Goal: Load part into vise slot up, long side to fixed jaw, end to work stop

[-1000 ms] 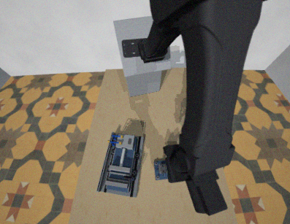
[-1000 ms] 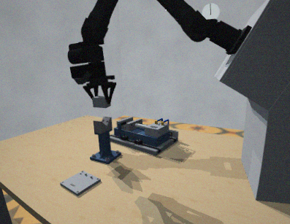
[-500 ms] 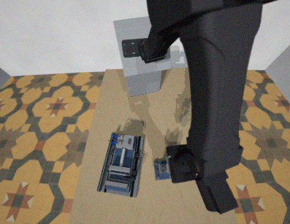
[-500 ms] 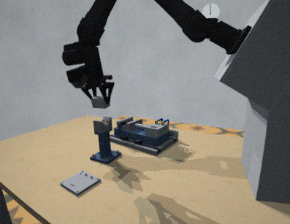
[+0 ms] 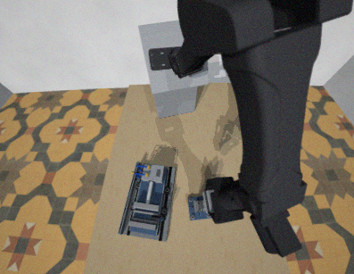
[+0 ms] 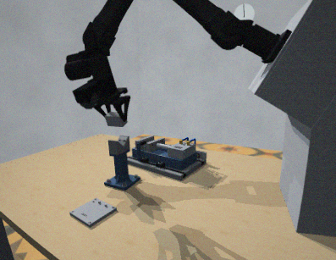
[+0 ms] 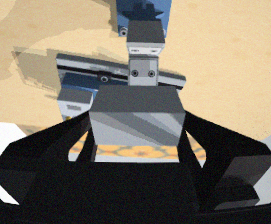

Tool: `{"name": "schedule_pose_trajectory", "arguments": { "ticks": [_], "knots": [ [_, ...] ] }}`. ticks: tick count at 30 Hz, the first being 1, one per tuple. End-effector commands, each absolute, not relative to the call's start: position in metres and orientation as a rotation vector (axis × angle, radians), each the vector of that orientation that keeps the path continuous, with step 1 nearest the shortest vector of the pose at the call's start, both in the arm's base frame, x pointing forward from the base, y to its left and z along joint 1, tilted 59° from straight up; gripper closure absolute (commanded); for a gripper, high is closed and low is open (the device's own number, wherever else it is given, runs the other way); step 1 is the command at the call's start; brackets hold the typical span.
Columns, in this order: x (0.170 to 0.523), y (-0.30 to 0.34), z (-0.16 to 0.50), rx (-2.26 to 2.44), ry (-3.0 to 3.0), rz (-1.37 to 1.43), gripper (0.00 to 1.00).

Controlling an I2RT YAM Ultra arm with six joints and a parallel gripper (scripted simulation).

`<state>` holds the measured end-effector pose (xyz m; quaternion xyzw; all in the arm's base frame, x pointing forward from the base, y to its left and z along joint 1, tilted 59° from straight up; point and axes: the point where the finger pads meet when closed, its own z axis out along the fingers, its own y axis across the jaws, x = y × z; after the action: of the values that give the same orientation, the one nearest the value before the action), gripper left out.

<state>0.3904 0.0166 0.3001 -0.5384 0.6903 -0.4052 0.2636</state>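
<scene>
My gripper [image 6: 114, 117] is shut on the grey part [image 6: 114, 119] and holds it in the air, a little above the V-block [image 6: 119, 146]. In the wrist view the part [image 7: 138, 120] sits between my dark fingers, with the V-block [image 7: 144, 47] on its blue base below and beyond it. The blue and grey vise [image 6: 165, 155] stands on the table behind the V-block, jaws open; it also shows in the top view [image 5: 147, 200]. The grey infeed plate [image 6: 93, 211] lies bare near the table's front edge. I cannot tell which way the part's slot faces.
The arm's grey pedestal [image 6: 311, 122] stands at the right of the table. In the top view the arm [image 5: 270, 128] hides most of the V-block [image 5: 199, 206] and the table to the right of the vise.
</scene>
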Motion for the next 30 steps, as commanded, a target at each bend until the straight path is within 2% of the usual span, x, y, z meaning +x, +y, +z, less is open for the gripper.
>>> {"name": "schedule_pose_trajectory", "arguments": {
  "ticks": [1, 30],
  "knots": [
    [0.3881, 0.0128, 0.3131, -1.400, 1.914, -1.167, 1.00],
    [0.3881, 0.0137, 0.3127, -1.290, 2.099, -1.432, 1.00]
  ]
}}
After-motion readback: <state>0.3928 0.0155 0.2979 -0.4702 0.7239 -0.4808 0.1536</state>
